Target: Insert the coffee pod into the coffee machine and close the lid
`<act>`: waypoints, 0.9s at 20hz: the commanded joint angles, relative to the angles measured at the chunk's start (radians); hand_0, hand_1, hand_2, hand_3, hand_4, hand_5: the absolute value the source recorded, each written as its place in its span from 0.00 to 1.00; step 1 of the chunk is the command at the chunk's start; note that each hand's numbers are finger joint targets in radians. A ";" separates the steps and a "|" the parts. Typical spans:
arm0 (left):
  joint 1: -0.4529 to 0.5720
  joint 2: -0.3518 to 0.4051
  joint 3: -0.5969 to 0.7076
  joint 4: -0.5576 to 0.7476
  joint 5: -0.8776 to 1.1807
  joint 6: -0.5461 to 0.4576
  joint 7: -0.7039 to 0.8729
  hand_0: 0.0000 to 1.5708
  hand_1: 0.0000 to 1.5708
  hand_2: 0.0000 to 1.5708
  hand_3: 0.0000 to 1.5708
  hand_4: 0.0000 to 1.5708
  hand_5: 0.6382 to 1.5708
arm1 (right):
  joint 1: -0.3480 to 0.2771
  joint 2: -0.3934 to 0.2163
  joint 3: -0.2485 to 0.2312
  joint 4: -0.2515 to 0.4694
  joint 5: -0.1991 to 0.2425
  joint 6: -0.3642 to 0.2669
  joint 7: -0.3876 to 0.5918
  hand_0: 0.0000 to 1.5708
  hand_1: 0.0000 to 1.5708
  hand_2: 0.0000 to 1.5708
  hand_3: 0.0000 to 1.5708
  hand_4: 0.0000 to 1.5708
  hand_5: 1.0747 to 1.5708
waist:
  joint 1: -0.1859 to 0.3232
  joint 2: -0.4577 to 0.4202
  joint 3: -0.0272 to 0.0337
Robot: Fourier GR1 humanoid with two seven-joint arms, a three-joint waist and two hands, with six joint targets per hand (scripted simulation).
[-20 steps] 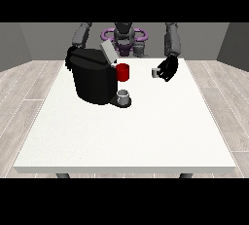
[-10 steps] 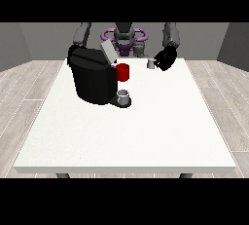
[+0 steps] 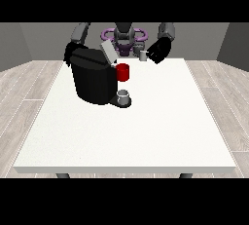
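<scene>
Pod (image 3: 143,56) higher, in robot hand (image 3: 158,52)

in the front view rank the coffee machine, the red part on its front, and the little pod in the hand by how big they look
1. coffee machine, by far the largest
2. red part
3. coffee pod held by the hand at the view's right; it sits farther from the camera, so slightly understated

I have one view only: front camera, raised across the table (image 3: 146,136), facing the robot (image 3: 124,36), seemingly set well back.
</scene>
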 commanded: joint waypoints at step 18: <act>-0.302 0.027 0.134 0.013 0.056 0.040 0.153 0.90 0.90 0.92 0.87 0.41 1.00 | -0.105 -0.043 0.022 -0.011 -0.019 0.113 -0.089 0.00 0.00 0.00 0.00 0.00 1.00 | -0.137 0.216 -0.0003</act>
